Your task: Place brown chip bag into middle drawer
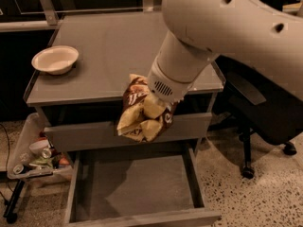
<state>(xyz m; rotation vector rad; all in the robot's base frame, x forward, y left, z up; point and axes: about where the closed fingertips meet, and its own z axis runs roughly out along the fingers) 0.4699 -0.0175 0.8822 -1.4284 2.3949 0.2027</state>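
Observation:
The brown chip bag (140, 111), dark brown and tan-yellow and crinkled, hangs in the air in front of the cabinet's front edge, above the open drawer. My gripper (155, 107) is shut on the bag's right side, with the thick white arm coming down from the upper right. The middle drawer (137, 186) is pulled out below, a shallow grey tray with a bare floor. The bag is above the drawer's back part, well clear of its floor.
A white bowl (55, 59) sits on the grey cabinet top (113, 46) at the left. A closed drawer front (85, 134) lies behind the bag. A bin of clutter (35, 157) stands at the lower left. An office chair (258, 122) stands at the right.

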